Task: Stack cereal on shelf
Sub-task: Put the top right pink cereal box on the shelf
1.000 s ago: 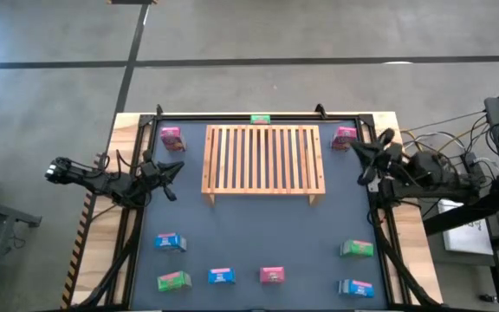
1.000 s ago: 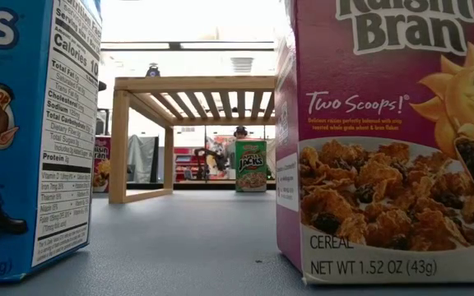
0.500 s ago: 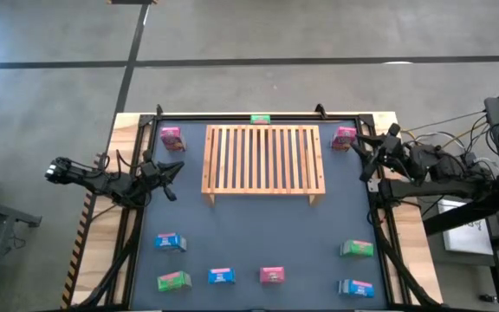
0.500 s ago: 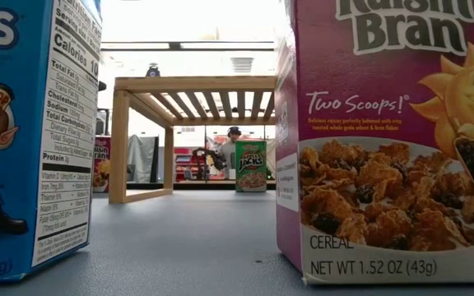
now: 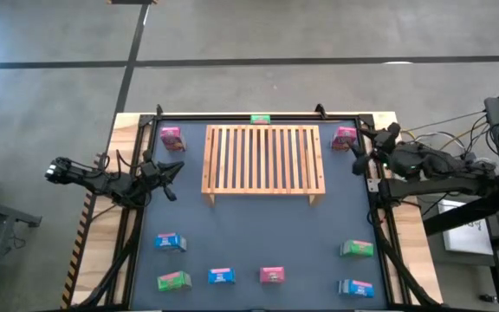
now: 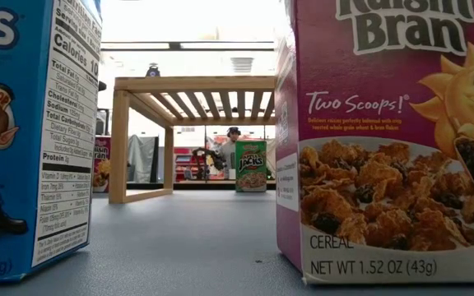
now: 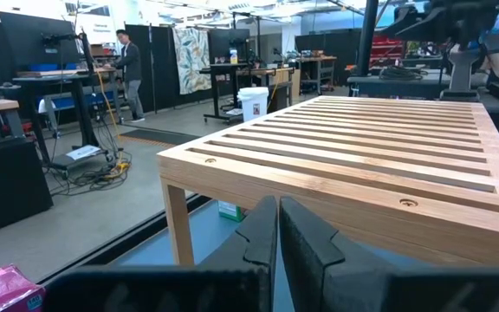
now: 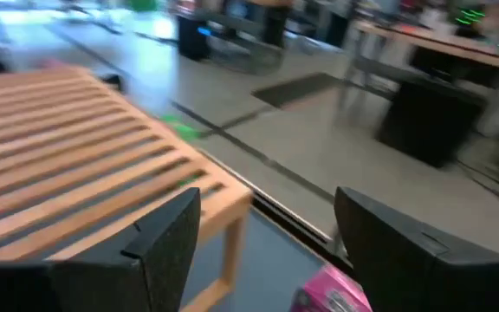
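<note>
Nine cereal boxes around the shelf [image 5: 263, 160], none on it: three pink [image 5: 171, 137] [image 5: 345, 136] [image 5: 272, 275], three blue [image 5: 168, 242] [image 5: 221, 276] [image 5: 356, 288], three green [image 5: 260, 120] [image 5: 173, 281] [image 5: 356, 250]. Shelf is a light-wood slatted rack on short legs, mid-table toward the far edge. Right gripper [image 5: 359, 156] beside the shelf's right end, by a pink box, fingers wide apart, holding nothing. Left gripper [image 5: 170, 179] left of the shelf, fingers pressed together, empty.

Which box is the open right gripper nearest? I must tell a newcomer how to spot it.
Find the low light-wood slatted rack on the dark grey tabletop. Past its far right corner stands a small pink cardboard cereal box, beside the right gripper. The other far-corner pink box sits on the left.
</note>
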Available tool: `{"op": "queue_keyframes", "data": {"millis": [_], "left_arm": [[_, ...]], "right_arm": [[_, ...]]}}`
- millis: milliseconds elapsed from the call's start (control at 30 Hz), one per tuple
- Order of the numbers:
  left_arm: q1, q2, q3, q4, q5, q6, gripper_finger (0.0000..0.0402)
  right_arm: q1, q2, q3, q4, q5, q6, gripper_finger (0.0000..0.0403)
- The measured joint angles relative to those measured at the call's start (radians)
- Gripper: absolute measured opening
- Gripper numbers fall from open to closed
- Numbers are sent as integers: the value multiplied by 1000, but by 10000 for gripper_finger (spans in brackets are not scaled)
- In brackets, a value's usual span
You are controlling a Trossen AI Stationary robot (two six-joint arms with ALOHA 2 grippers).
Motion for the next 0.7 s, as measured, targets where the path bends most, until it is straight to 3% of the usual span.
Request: {"op": "queue_keyframes", "data": {"millis": [200,467,567,700], "left_arm": [[0,0,0,0,0,0,0],[0,0,0,0,0,0,0],[0,0,0,0,0,0,0],[0,0,0,0,0,0,0]], "right_arm": [[-8,161,0,-92,220,233,258],[-121,322,0,-236,222,614,258],[-168,353,0,-237,205,630,259],[-216,363,19,-239,90,545,272]]}}
